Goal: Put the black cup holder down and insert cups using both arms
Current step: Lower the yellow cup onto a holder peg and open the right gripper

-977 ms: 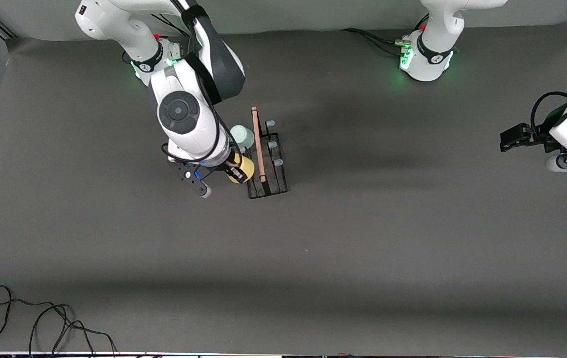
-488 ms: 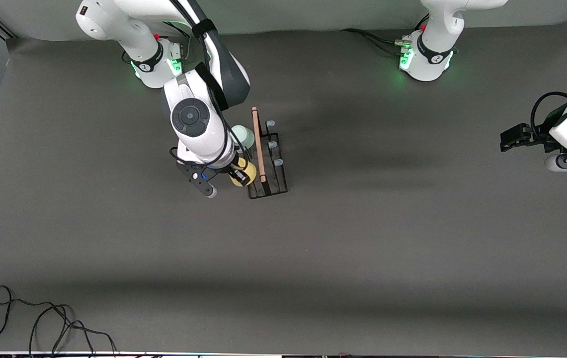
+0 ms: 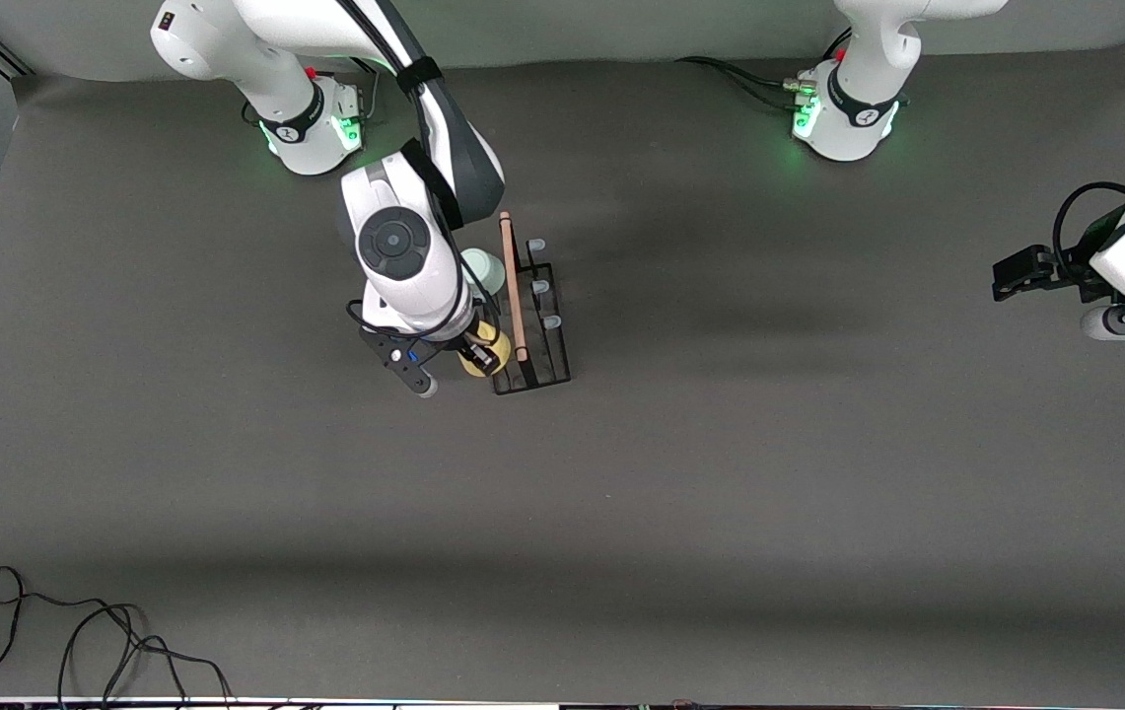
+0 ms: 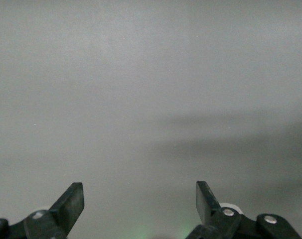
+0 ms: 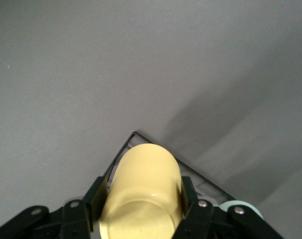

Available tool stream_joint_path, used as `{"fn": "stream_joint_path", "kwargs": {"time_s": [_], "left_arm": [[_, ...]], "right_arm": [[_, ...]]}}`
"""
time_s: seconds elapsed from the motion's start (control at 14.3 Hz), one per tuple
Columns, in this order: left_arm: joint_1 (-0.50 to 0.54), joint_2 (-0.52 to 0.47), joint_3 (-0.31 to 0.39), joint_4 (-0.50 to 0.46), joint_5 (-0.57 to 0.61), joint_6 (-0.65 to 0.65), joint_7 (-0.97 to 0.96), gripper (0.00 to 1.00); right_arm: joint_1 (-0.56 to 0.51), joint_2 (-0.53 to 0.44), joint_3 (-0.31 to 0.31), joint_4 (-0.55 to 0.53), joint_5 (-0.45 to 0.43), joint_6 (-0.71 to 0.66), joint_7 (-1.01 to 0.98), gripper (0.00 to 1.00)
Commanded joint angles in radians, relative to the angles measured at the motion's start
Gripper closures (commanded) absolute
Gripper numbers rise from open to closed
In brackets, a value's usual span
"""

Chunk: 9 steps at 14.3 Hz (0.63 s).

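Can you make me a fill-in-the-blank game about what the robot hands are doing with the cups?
1. The right hand is shut on the ____ cup.
2. That cup is over the black cup ____.
3. The left hand waits at its end of the table, fingers ____ and holding nothing.
4. The pale green cup sits on the holder, ____ from the front camera than the held cup.

Missing words: yellow; holder; open; farther

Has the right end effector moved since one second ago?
Yes. The right end effector, shut on the yellow cup, shifted toward the black cup holder.
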Motion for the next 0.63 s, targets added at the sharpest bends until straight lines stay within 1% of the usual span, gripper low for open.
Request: {"fn": "stream_joint_path", "kwargs": {"time_s": [0.0, 0.14, 0.28, 0.42, 0.56], "left_arm": [[-0.011, 0.003, 0.01, 0.011, -0.008, 0.0, 0.012, 0.0], [-0.011, 0.003, 0.012, 0.011, -0.008, 0.0, 0.012, 0.0], [-0.011, 0.003, 0.01, 0.011, -0.008, 0.0, 0.012, 0.0], [-0.011, 0.003, 0.01, 0.011, -0.008, 0.0, 0.012, 0.0], [-0.011, 0.003, 0.01, 0.011, -0.008, 0.0, 0.012, 0.0]], "right_arm": [[0.008, -0.005, -0.012, 0.019, 0.01, 0.004, 0.021, 0.0], [0.006, -0.029, -0.02, 0.045, 0.01, -0.018, 0.017, 0.0], [-0.004, -0.057, -0.027, 0.127, -0.002, -0.137, 0.018, 0.0], [0.002, -0.063, -0.075, 0.236, -0.004, -0.278, 0.012, 0.0], [-0.003, -0.063, -0.082, 0.293, -0.007, -0.34, 0.004, 0.0]]}}
